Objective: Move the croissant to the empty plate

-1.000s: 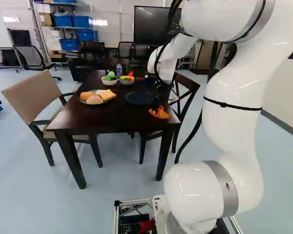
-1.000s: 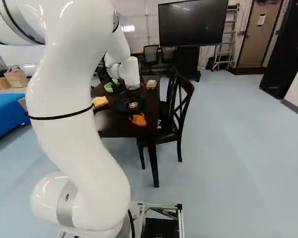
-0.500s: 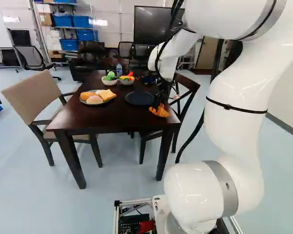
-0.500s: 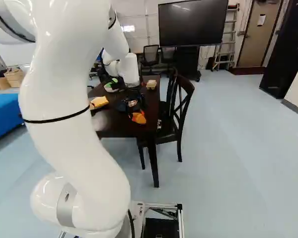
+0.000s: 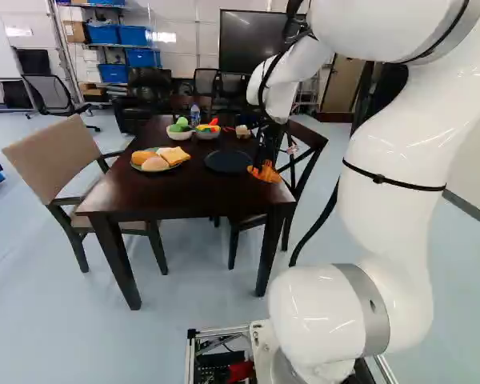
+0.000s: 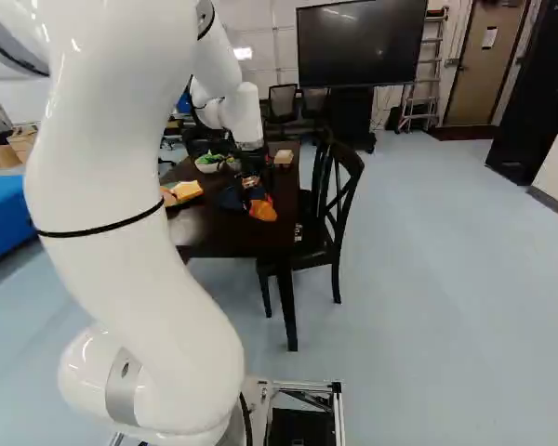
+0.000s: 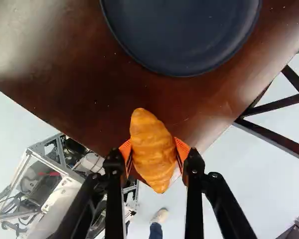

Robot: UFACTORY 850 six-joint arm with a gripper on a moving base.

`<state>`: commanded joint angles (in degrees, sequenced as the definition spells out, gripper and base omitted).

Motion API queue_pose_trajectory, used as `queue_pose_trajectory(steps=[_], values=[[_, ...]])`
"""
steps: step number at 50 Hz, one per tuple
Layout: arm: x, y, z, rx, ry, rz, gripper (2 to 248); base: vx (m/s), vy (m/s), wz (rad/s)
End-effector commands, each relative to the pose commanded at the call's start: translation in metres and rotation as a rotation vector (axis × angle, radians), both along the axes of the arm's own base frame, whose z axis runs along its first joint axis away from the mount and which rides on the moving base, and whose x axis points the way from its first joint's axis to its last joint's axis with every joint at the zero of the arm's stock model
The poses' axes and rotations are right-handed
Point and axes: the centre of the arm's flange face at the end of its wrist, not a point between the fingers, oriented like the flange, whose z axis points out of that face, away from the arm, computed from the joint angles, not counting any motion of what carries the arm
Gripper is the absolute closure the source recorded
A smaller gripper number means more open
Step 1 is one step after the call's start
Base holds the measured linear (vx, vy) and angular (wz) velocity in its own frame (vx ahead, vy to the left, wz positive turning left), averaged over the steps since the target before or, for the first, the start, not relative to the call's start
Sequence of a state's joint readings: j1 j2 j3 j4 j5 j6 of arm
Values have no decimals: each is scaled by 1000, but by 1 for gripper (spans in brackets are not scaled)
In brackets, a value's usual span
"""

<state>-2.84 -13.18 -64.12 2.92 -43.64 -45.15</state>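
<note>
At the right of the left base view, our gripper [image 5: 264, 169] has its fingers parted by the croissant's [image 7: 152, 149] width, orange pads touching both sides. We hold it at the table's [image 5: 200, 188] near right corner, beside the dark plate [image 5: 228, 162]; it is lifted clear of the tabletop. Left of centre in that view, another plate [image 5: 173, 167] bears two buns [image 5: 154, 164] and a bread slice [image 5: 174, 155]. Beyond, one bowl [image 5: 178, 136] contains green food [image 5: 181, 123]; its neighbouring bowl [image 5: 208, 135] contains red and yellow pieces [image 5: 214, 122].
</note>
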Motion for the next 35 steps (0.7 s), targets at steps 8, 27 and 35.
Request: queue_pose_trajectory(steps=[8, 27, 35], values=[[7, -4, 12, 0, -6, -6, 124, 0, 0, 0], [27, -3, 40, 0, -31, -1, 124, 0, 0, 0], [35, -3, 51, 1, -36, 2, 124, 0, 0, 0]])
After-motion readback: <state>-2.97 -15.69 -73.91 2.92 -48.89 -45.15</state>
